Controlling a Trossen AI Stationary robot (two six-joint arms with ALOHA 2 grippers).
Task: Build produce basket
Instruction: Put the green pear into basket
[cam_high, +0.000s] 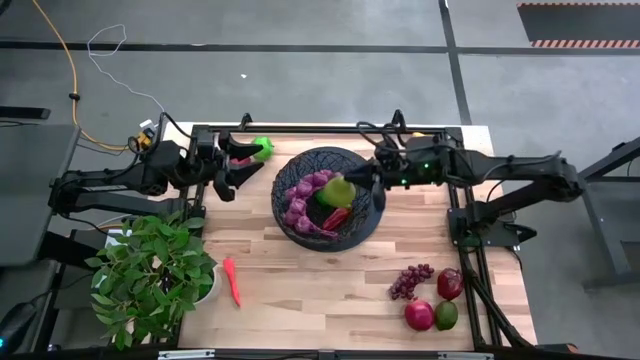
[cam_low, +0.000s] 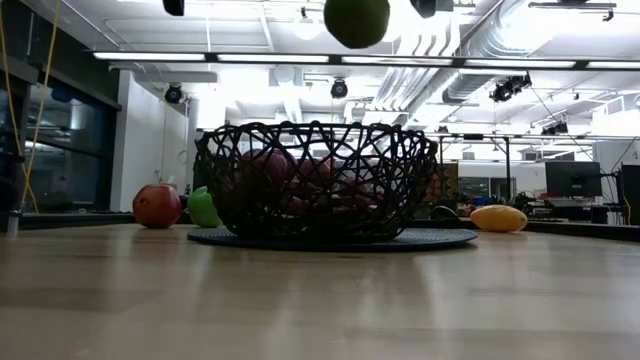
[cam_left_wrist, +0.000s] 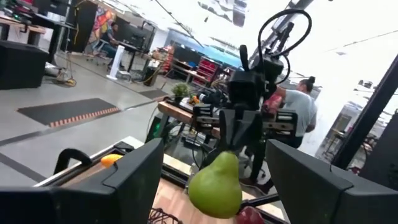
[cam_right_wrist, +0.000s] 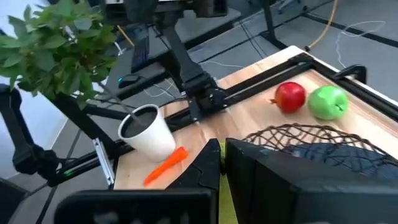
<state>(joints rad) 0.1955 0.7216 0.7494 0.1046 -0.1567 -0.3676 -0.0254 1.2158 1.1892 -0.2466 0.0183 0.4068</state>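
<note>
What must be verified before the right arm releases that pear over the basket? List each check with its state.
1. Grip: the right gripper is shut on the pear at its top. Ok.
2. Position: the pear hangs above the basket, inside its rim in the high view. Ok.
3. Landing spot: purple onion-like bulbs fill the basket's left part, and the pear hides what lies right under it. Cannot tell.
4. Other arm: the left gripper is open, beside the basket near the green apple, apart from the rim. Ok.
5. Basket complete: the slim pepper and a grape bunch lie on the table. Not ok.
</note>
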